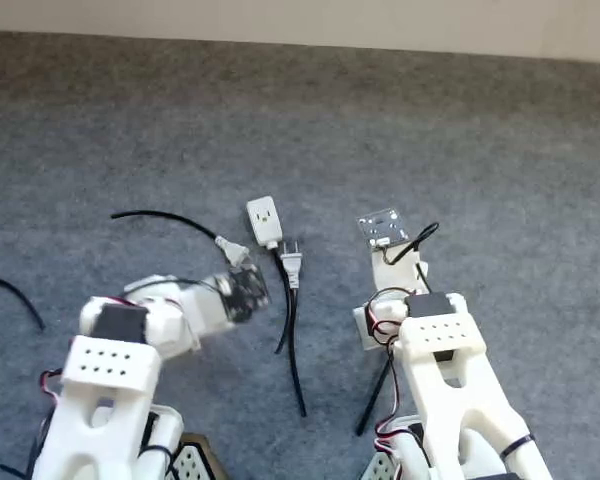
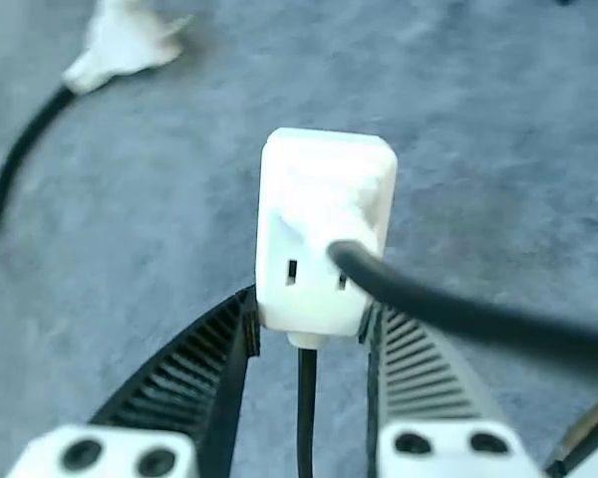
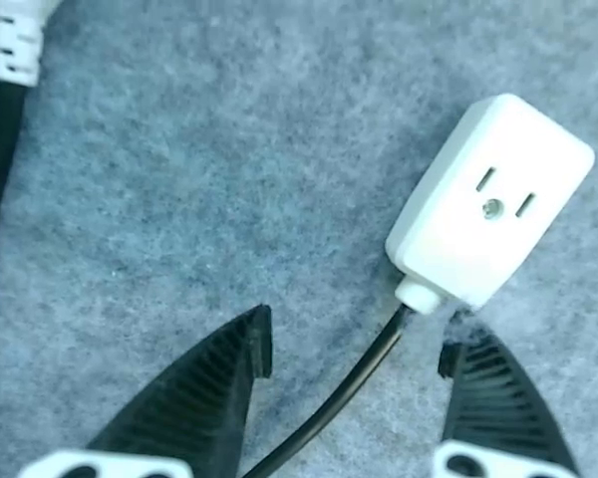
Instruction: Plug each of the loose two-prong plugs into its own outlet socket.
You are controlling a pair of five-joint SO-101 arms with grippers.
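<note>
A white outlet (image 1: pixel 264 220) lies on the grey carpet, with a white two-prong plug (image 1: pixel 290 262) right below it. A second plug (image 1: pixel 230 250) lies to its left. My left gripper (image 1: pixel 252 287) sits just below these. In the left wrist view its fingers (image 2: pixel 229 344) grip the cord end of the outlet (image 2: pixel 324 219). A black cord (image 2: pixel 448 309) crosses the outlet's face. The second plug (image 2: pixel 120 45) lies farther off. My right gripper (image 3: pixel 354 339) is open over another white outlet (image 3: pixel 488 209), whose cord (image 3: pixel 344 393) runs between the fingers. A plug (image 3: pixel 15 45) lies off to one side.
Black cords (image 1: pixel 292 350) trail over the carpet toward the arm bases, and another cord (image 1: pixel 160 218) curves off to the left. A loose cable (image 1: pixel 15 298) lies at the left edge. A pale wall strip (image 1: pixel 380 20) bounds the far side.
</note>
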